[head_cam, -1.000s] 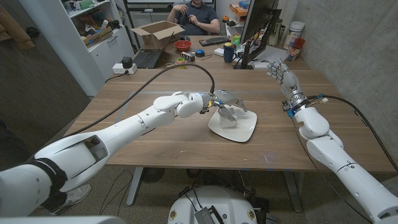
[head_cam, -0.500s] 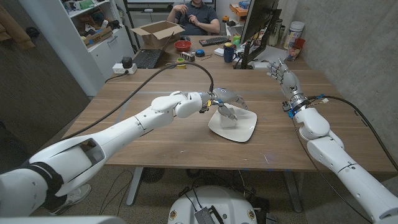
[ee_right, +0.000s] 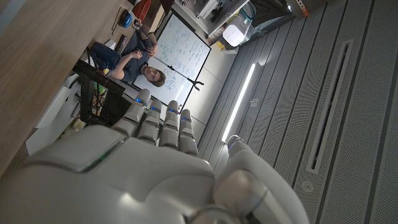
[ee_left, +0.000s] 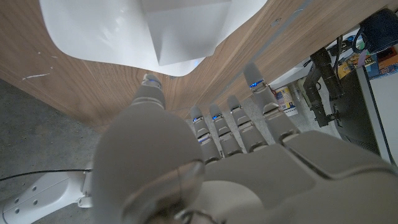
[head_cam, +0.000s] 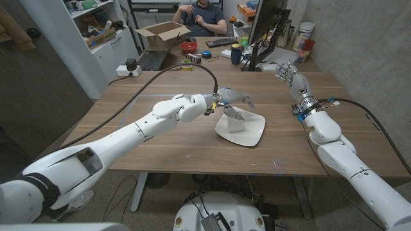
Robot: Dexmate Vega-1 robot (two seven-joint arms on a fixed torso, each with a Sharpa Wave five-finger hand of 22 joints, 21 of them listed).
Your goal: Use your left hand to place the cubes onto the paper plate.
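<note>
The white cube (head_cam: 236,123) is seen resting on the white square paper plate (head_cam: 255,134); the left hand (head_cam: 232,99) has been lifted off it, fingers spread and empty, so placement looks done; the right hand (head_cam: 292,77) is held open beyond the plate.

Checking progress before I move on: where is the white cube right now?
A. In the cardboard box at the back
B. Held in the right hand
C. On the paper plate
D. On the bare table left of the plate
C: the head view shows the cube sitting on the plate, with the left hand just above it with its fingers apart, and the right hand far off.
</note>
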